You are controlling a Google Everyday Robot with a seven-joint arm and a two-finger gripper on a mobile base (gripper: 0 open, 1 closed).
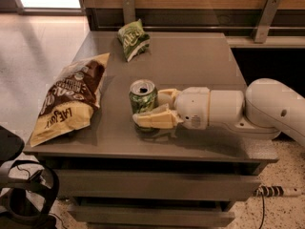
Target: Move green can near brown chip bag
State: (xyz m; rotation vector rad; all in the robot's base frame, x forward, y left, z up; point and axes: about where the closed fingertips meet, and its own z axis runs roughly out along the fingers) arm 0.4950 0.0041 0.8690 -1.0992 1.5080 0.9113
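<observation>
The green can [142, 98] is upright with its silver top showing, left of the middle of the grey table [200, 61]. My gripper [148, 109] reaches in from the right and is shut on the can, one finger [155, 119] in front of it and the other behind. The can's base is at or just above the table top; I cannot tell which. The brown chip bag [71, 97] lies flat at the table's left edge, dark brown at the top and pale yellow below. A gap about one can wide separates the can from the bag.
A small green chip bag [133, 40] lies at the back of the table. A wooden wall with metal brackets [264, 11] runs behind. Drawers [152, 185] sit below the table's front edge. A dark object with cables [19, 194] stands on the floor at the lower left.
</observation>
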